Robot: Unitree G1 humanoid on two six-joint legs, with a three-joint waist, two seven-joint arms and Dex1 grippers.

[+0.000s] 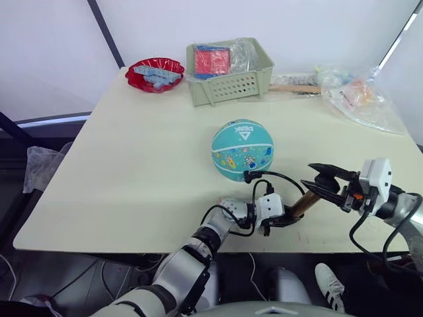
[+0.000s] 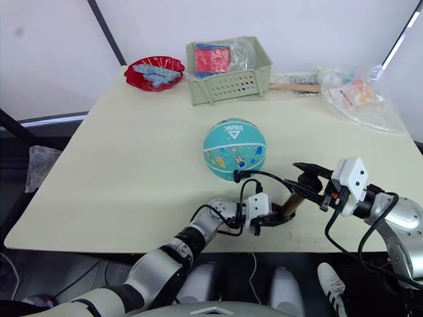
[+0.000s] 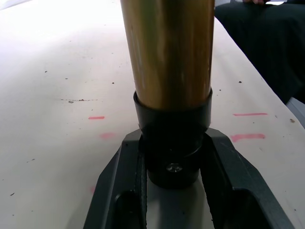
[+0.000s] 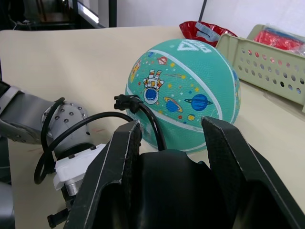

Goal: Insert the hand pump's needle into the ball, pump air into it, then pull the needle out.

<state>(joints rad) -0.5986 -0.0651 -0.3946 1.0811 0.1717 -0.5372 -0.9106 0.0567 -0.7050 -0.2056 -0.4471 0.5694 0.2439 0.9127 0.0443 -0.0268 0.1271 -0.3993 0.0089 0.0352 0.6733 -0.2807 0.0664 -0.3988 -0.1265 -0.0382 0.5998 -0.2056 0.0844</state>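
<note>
Left wrist view: left gripper (image 3: 174, 176) is clamped on the hand pump (image 3: 167, 52) at its black end cap, one finger (image 3: 121, 181) each side, gold barrel running away from the cam. Likely reason: pins the pump base low to the table (image 1: 132, 165) so the other arm can work the handle end.

Head views: ball (image 1: 242, 150) sits mid-table, roughly 12 o'clock from the left gripper and near it. Pump lies low near the table's front edge, barrel slanting toward 2 o'clock from the left gripper up to the right gripper (image 1: 322, 180). Black hose (image 1: 268, 177) loops up from the pump to the ball's near side; its end fitting (image 4: 125, 101) sits against the ball skin in the right wrist view. Needle itself can't be made out, so prob. already inserted, not certain.

Right gripper: fingers closed on the pump's upper end. In its wrist view the fingers (image 4: 114, 162) stand spread w/ a black part between them, looks like the T-handle; held between them.

Pose: left forearm reaches fwd from 7 o'clock, wrist bent right. Right forearm comes in from 3 o'clock, gripper pointing toward 9.

Judgement: pumping stage, handle already gripped. Basket (image 1: 228, 69), red dish (image 1: 155, 72), plastic bags (image 1: 360, 96) lie at the far edge, well apart.
</note>
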